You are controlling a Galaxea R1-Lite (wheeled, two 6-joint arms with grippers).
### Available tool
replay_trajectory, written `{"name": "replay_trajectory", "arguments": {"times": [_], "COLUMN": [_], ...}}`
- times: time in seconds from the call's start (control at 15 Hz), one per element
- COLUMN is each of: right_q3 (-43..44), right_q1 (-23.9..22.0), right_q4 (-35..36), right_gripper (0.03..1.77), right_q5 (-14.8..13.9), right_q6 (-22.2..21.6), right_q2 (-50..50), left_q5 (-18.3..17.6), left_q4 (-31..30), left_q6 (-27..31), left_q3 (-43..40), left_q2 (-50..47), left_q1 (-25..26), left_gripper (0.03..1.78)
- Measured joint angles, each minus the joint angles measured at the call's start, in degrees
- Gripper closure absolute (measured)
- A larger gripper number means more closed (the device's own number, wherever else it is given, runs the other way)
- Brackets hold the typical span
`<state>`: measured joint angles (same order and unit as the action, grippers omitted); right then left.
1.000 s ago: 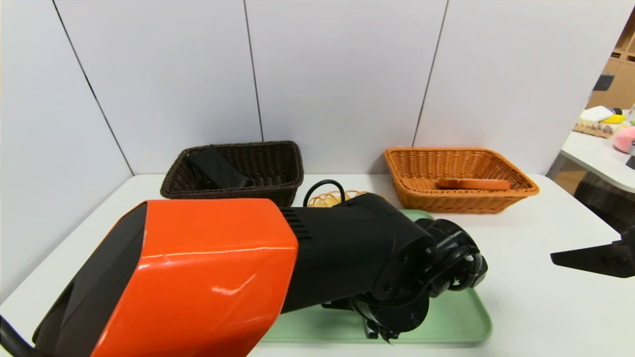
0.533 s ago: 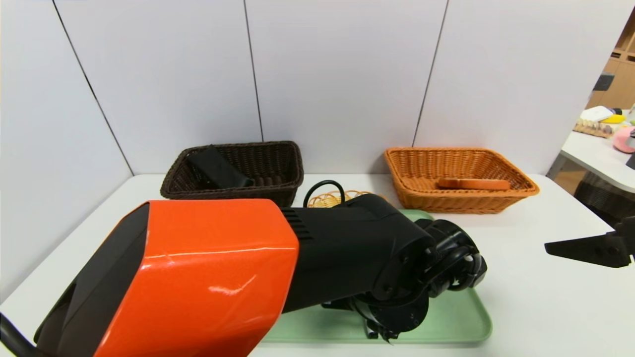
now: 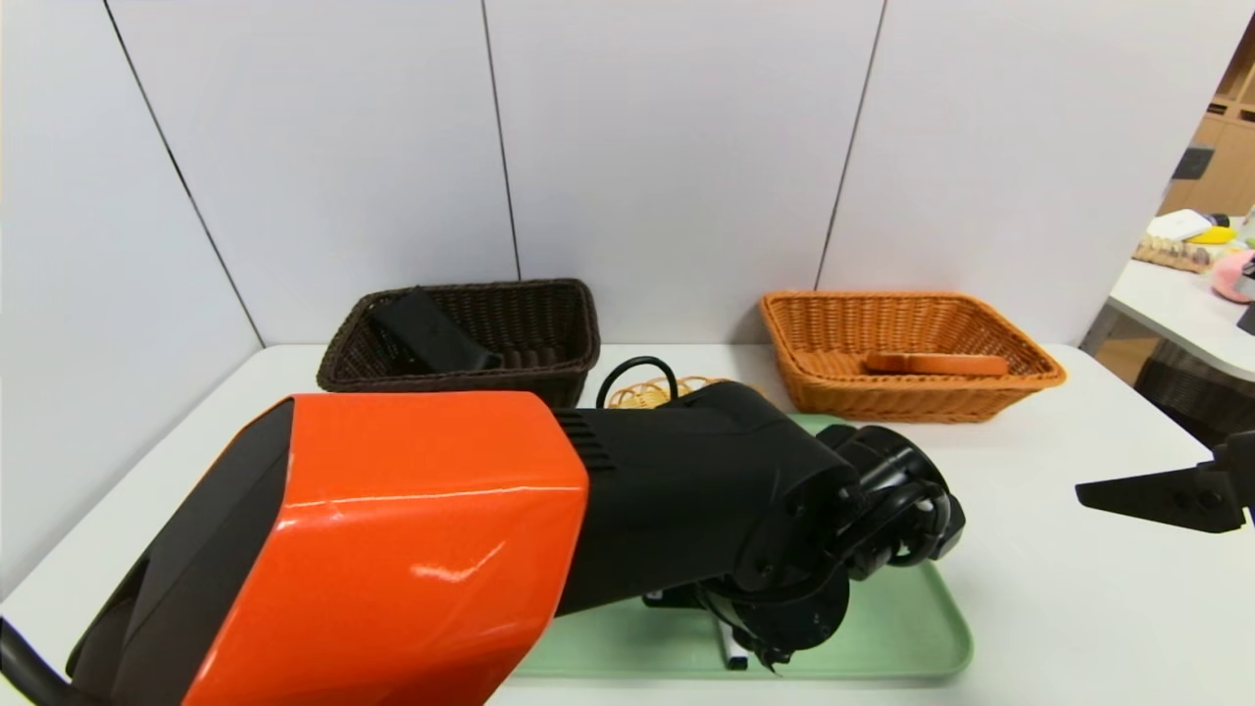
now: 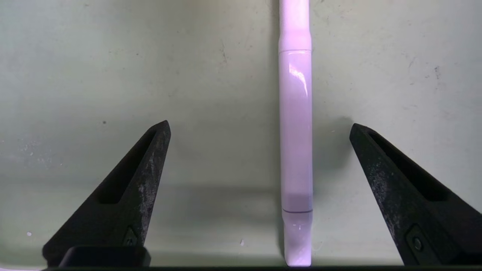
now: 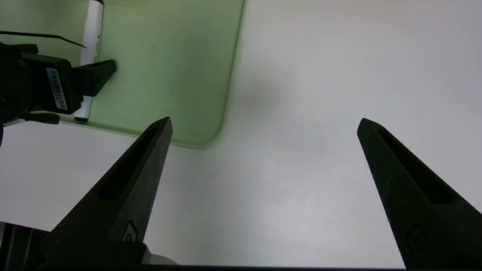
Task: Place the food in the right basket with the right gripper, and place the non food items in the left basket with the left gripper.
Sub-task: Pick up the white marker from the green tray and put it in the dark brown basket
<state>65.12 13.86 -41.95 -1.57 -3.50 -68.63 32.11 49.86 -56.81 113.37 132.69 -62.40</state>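
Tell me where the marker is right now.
The marker lies on the green tray, between the open fingers of the left tool in the left wrist view, ungripped.

Bright, even light; soft shadows, glare on the orange shell (image 3: 422,510).

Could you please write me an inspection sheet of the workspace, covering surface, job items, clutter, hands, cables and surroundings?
Surface: white table, green tray on it.
Job items: marker lying in the tray; black item in the dark basket; brown item in the orange basket.
Clutter: small wicker piece behind the tray, mostly hidden.
Hands: left open over the tray, fingers either side of the marker, not gripping; right open over bare table, empty.
Cables: black loop above the left arm.
Surroundings: white panels; side table with assorted things.
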Motion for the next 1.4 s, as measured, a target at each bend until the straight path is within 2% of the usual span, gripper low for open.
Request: {"name": "replay_trajectory", "arguments": {"times": [1.27, 1.4], "right_q3": [0.3, 0.3], "right_q1": [0.0, 0.0], "right_q4": [0.4, 0.4], "right_gripper": [0.1, 0.1], "right_q5": [-0.2, -0.2], "right_q6": [0.2, 0.2], "right_q2": [-1.2, -1.3], "left_q5": [0.0, 0.1], "left_q4": [-0.1, -0.2], "left_q6": [-0.4, -0.4], "left_q3": [0.0, 0.0], "left_q2": [0.7, 0.7], "left_q1": [0.8, 0.8], "left_gripper": [0.12, 0.46]}}
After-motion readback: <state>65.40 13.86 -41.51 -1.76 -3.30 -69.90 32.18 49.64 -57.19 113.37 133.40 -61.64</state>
